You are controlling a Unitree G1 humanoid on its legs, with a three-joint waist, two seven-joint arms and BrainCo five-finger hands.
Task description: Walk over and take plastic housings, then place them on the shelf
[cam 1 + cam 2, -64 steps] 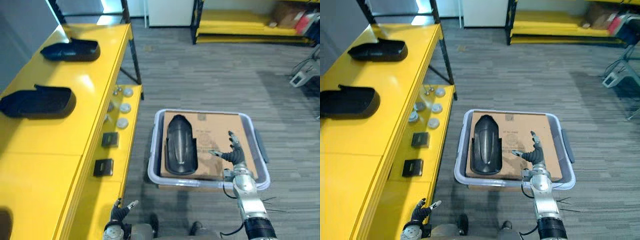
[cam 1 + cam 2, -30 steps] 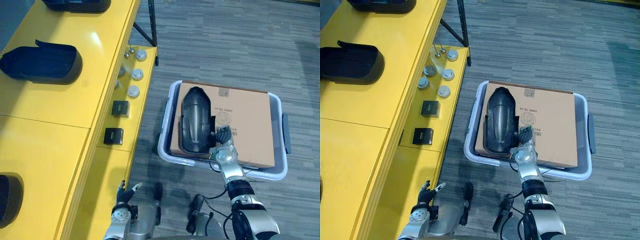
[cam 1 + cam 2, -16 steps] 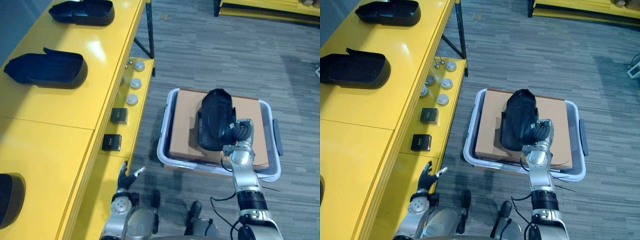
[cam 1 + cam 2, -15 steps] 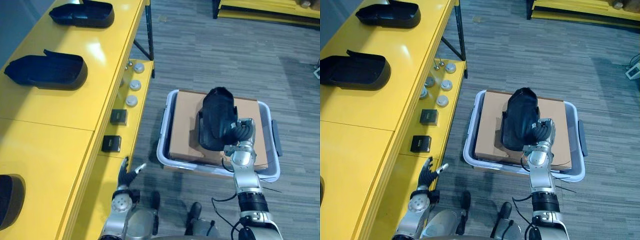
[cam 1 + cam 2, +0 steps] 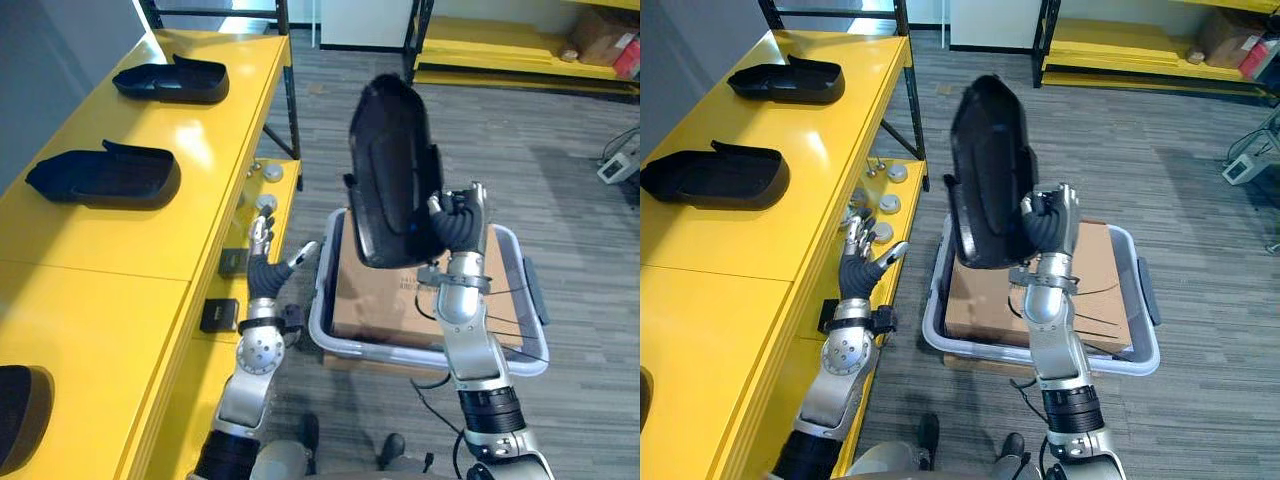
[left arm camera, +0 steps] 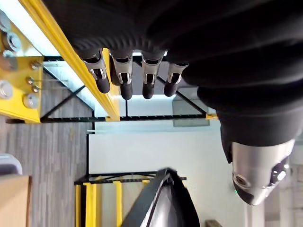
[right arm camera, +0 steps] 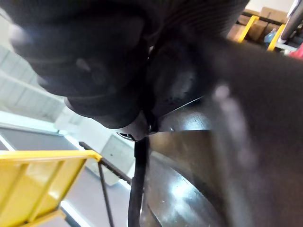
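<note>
Closest in, the left hand (image 5: 262, 272) is up beside the shelf edge, fingers spread and loose, holding nothing. Just right of it, the right hand (image 5: 455, 228) has its fingers wrapped round the lower right edge of the held housing (image 5: 390, 170). It's a black plastic shell standing pretty much upright in the air above the grey bin (image 5: 385, 347) on the floor. A cardboard box (image 5: 375, 300) sits inside the bin. Along the left runs the yellow shelf (image 5: 120, 240). Three more shells lie on top of it: the near shelf housing (image 5: 15, 425), the middle shelf housing (image 5: 105, 177) and the far shelf housing (image 5: 172, 82). Small black boxes (image 5: 219, 315) and round caps (image 5: 265, 201) sit on its lower ledge. Way back there's a yellow rack (image 5: 500, 50).
</note>
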